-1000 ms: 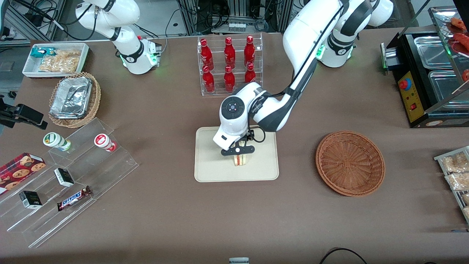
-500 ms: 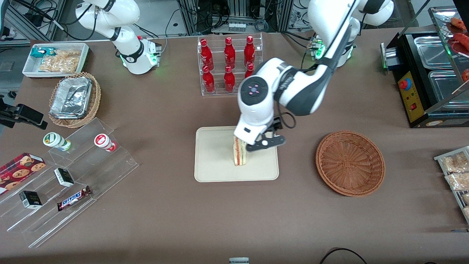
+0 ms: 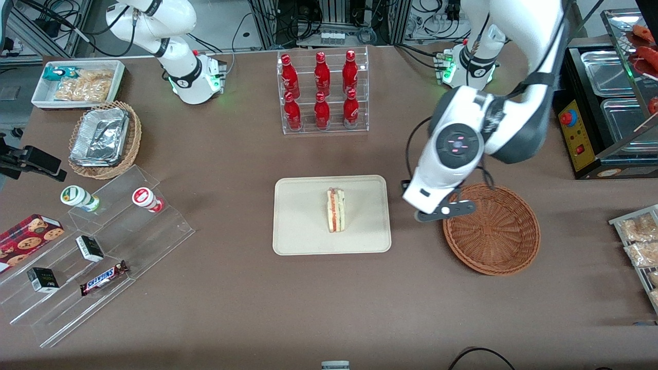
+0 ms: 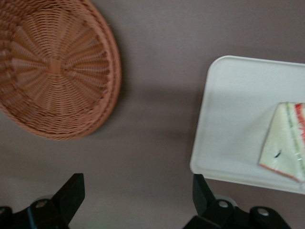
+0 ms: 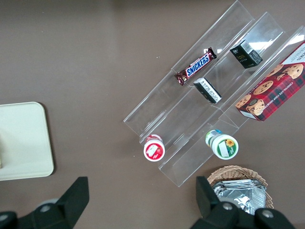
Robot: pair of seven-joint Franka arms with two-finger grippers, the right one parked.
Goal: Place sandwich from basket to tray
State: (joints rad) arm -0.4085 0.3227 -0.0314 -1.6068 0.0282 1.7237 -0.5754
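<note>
Now the sandwich (image 3: pixel 336 210) stands on the tray (image 3: pixel 298 226), about in the middle of it, with its red and green filling edge turned up; nothing touches it. The gripper (image 3: pixel 444 210) hangs in the air just beside the tray, toward the working arm's end of the table, above the gap between the tray and the basket (image 3: pixel 501 241) and over the basket's nearest rim. Its two fingers (image 4: pixel 71 193) are spread wide apart and hold nothing; between them the left wrist camera sees only brown table (image 4: pixel 152 157). The same camera shows the basket (image 4: pixel 52 71) with nothing inside, a corner of the tray (image 4: pixel 228 124) and one pale corner of the sandwich (image 4: pixel 283 143) lying on it. The basket lies near the tray, not touching it. A clear rack of red bottles (image 3: pixel 322 92) stands farther from the front camera than the tray.
</note>
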